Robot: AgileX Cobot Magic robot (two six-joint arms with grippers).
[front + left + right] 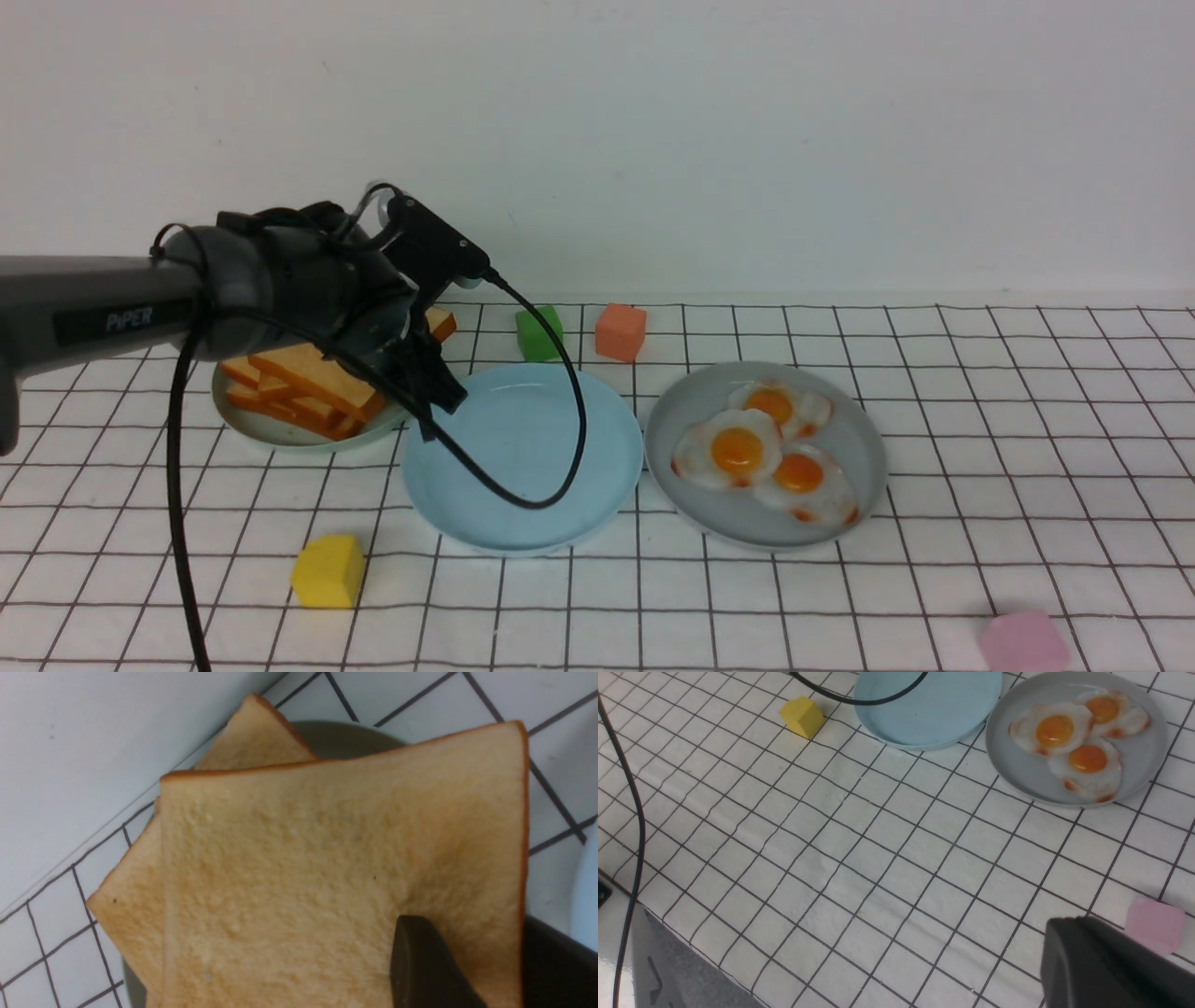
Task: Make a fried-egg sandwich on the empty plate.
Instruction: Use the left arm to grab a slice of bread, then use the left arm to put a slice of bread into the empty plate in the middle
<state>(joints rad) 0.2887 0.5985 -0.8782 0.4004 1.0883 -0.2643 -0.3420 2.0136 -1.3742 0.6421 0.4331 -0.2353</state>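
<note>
Site: white bench (980, 523), gridded with dark lines.
Blue plate (523, 439): round, low rim, in the middle; nothing of the sandwich on it. The left arm's cable passes in front of it in the front view.
Toast slices (308, 373): piled on the pale grey-green plate (280, 439), left of the blue plate.
Fried eggs (738, 451): three, overlapping on the grey plate (672, 485), right of the blue plate.
Left fingers (418, 952): astride the edge of the top slice (303, 882), one over its broad face, the other past the crust. Whether they press on it, I cannot tell.
Right fingers (1083, 952): together, well apart from the food, high above the table.
Progress: none of the build done, by the look of it; probably at the grasp of the first slice.
Left to do: bottom slice onto the blue plate, one egg on that, second slice on top.
Slice heading: top slice shows its broad face to the left wrist camera. Nearly square, so no clear long axis. Corners of slices beneath stick out at other angles.
Egg heading: yolks up. Foremost egg seems drawn out from its yolk toward the front right; the others' long axes are unclear under the overlap.
</note>
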